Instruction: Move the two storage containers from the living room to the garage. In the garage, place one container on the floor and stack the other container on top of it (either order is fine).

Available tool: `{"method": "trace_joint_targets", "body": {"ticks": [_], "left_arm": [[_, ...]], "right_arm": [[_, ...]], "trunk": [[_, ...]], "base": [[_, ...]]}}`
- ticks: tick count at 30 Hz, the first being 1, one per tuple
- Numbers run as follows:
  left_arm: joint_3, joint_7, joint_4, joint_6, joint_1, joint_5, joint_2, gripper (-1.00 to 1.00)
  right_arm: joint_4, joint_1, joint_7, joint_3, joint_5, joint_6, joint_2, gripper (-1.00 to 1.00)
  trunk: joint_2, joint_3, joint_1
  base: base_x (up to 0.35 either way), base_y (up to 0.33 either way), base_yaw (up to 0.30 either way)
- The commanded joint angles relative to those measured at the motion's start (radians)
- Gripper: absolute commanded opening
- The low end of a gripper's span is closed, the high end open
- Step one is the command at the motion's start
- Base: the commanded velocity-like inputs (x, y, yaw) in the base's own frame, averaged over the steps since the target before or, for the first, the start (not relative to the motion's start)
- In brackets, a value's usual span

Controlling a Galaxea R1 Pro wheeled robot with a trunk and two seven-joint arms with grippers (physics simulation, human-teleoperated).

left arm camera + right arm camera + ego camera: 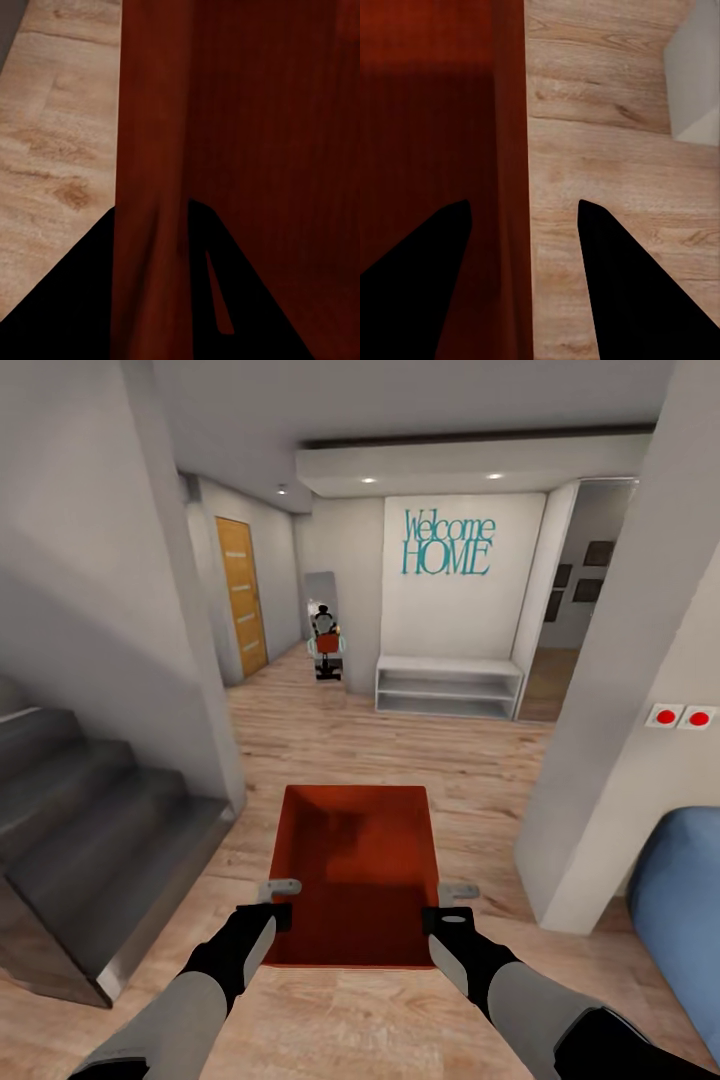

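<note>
Transit through the hallway: one orange-red ribbed lidless rectangular bin hangs at lower centre, long axis pointing ahead. Left gripper and right gripper flank it equally, left jaws pinching its side wall, right jaws open around the opposite wall, above light wood-plank flooring.

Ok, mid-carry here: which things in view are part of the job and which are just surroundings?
Job:
- storage container
- left gripper on its side wall
- right gripper open around the opposite wall

Surroundings:
- stairs
- white bench shelf
- Welcome HOME sign
- wooden door
- blue furniture
</note>
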Motion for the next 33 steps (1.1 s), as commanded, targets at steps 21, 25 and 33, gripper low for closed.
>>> {"method": "trace_joint_targets", "body": {"ticks": [21, 25, 33], "left_arm": [[0.000, 0.003, 0.006, 0.006, 0.000, -0.006, 0.007, -1.00], [0.000, 0.003, 0.006, 0.006, 0.000, -0.006, 0.007, -1.00], [0.000, 0.003, 0.006, 0.006, 0.000, -0.006, 0.007, -1.00]], "right_arm": [[-0.031, -0.002, 0.000, -0.025, 0.012, 0.004, -0.001, -1.00], [-0.031, -0.002, 0.000, -0.025, 0.012, 0.004, -0.001, -1.00], [-0.031, -0.002, 0.000, -0.025, 0.012, 0.004, -0.001, -1.00]], "trunk": [[-0.002, -0.002, 0.001], [-0.002, -0.002, 0.001], [-0.002, -0.002, 0.001]], "base": [[0.323, 0.000, 0.000], [0.323, 0.000, 0.000], [0.323, 0.000, 0.000]]}}
